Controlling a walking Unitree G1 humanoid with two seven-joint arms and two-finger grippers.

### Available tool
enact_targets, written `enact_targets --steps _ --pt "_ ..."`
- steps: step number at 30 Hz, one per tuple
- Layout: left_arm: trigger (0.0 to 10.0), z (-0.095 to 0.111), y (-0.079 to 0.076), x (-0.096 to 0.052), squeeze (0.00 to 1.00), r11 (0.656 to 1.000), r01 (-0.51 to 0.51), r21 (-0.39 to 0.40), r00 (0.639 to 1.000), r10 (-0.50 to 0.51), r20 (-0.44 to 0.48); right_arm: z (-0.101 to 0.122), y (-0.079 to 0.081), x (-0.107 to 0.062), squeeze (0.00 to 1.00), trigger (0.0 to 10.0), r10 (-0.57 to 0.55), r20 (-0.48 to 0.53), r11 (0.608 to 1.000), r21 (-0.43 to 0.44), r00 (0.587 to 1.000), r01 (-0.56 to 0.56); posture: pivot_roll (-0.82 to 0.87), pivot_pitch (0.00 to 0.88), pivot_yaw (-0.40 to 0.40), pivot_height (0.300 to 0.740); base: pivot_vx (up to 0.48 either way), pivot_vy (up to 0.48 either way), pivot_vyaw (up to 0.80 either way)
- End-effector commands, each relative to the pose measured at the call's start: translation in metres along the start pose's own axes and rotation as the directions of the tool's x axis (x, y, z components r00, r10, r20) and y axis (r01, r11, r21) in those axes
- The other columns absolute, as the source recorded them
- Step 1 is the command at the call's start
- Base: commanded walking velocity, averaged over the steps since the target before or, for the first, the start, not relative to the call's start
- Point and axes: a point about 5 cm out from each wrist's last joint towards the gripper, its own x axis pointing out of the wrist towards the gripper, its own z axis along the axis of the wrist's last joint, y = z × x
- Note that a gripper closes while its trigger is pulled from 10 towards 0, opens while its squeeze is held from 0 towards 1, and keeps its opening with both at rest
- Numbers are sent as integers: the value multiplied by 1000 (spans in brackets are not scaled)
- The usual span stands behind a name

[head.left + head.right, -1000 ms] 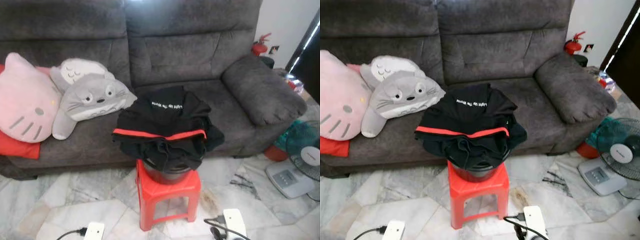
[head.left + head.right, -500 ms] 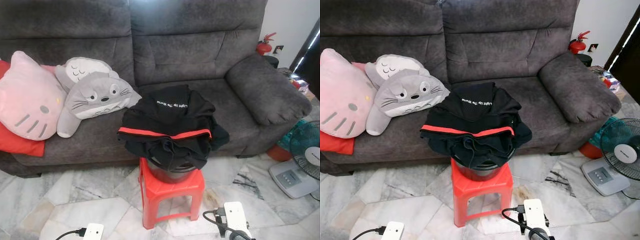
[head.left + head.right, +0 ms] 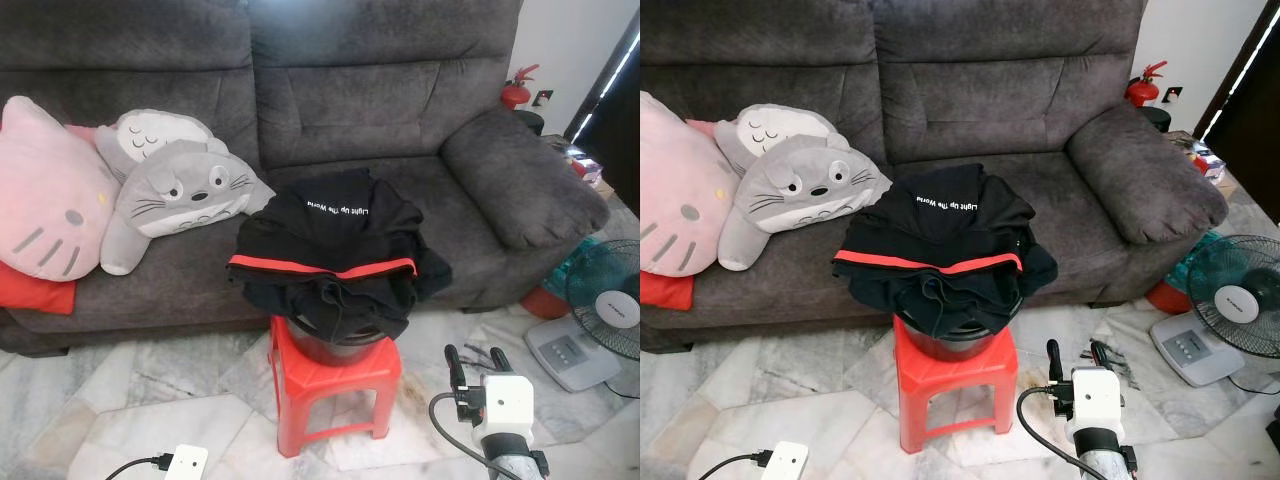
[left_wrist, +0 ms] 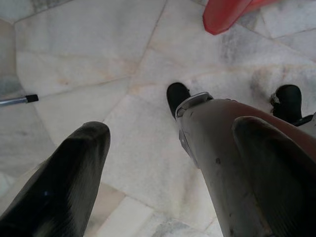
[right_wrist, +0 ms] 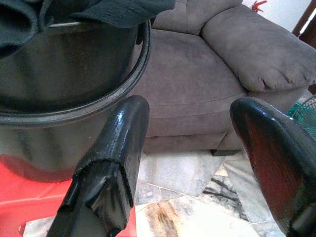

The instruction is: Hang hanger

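A heap of black clothes (image 3: 335,245) with a red band and white lettering lies over a black bucket (image 3: 340,347) on a red plastic stool (image 3: 335,385) in front of the grey sofa (image 3: 370,110). My right gripper (image 3: 473,355) is raised to the right of the stool, level with its seat. It is open with nothing between its fingers. In the right wrist view the bucket (image 5: 59,64) rim is close beside one finger (image 5: 118,148). My left gripper (image 4: 170,128) hangs low, open, pointing down at the marble floor (image 4: 98,59). I see no hanger.
A pink cat cushion (image 3: 45,205) and grey plush toys (image 3: 175,190) lie on the sofa's left. A standing fan (image 3: 610,315) and a red basin (image 3: 545,300) crowd the floor at right. A fire extinguisher (image 3: 517,92) stands behind the armrest.
My right arm has risen beside the stool, so its two black fingers now stand above the white wrist box. The camera has shifted slightly; the clothes, bucket and stool have not moved.
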Motion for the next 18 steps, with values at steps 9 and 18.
enact_targets --steps 9,18 --pt "10000 -7 2 -1 0 1000 -6 11 1000 7 -22 61 -5 -6 0 10000 77 188 976 -214 979 -36 -164 25 -24 740 0 0 0" --pt "10000 -4 0 -1 0 1000 1 6 1000 -1 -18 115 -25 44 0 10000 149 210 880 -474 966 -33 -187 13 -16 740 0 0 0"
